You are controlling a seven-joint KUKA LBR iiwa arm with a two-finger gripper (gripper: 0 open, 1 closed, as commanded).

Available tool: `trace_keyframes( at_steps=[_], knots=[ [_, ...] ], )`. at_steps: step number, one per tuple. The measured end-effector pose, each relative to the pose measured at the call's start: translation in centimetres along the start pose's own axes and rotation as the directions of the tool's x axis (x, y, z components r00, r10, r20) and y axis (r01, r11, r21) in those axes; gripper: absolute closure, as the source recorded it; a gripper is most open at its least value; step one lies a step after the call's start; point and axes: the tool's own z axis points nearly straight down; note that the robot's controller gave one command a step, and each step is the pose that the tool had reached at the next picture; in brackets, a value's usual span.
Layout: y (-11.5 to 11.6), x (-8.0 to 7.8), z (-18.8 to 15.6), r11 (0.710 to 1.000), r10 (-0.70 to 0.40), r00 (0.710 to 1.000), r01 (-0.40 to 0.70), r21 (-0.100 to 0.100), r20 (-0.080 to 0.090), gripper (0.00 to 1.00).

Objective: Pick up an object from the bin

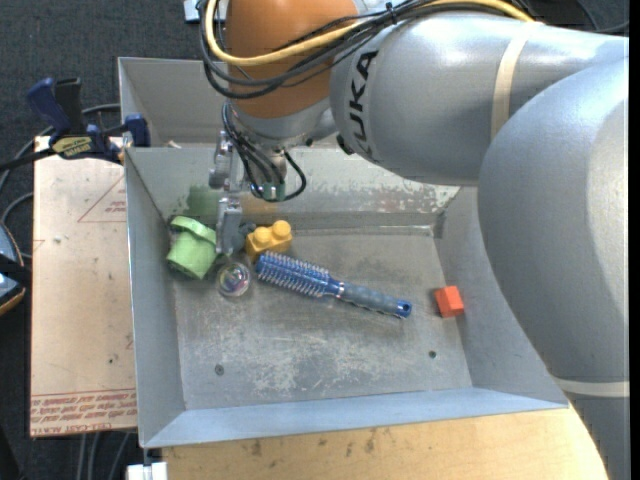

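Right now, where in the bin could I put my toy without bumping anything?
The bin floor in front of the blue hairbrush and orange block is bare, wall to wall. Behind the brush's handle is bare. Crowded at far left: the gripper, a green toy, a yellow block, a clear ball.

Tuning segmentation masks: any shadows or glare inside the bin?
Camera view: the arm shades the bin at its back-left, around the gripper and green cup; a pale sheen streaks the back wall; brush and orange block lie on evenly lit floor.
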Motion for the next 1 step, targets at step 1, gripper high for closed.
trace_keyframes(
  at_steps=[1],
  knots=[
    [2.04, 1.97, -4.86, 0.993, -0.117, 0.993, 0.117, -0.001, 0.013, 0.0]
  ],
)
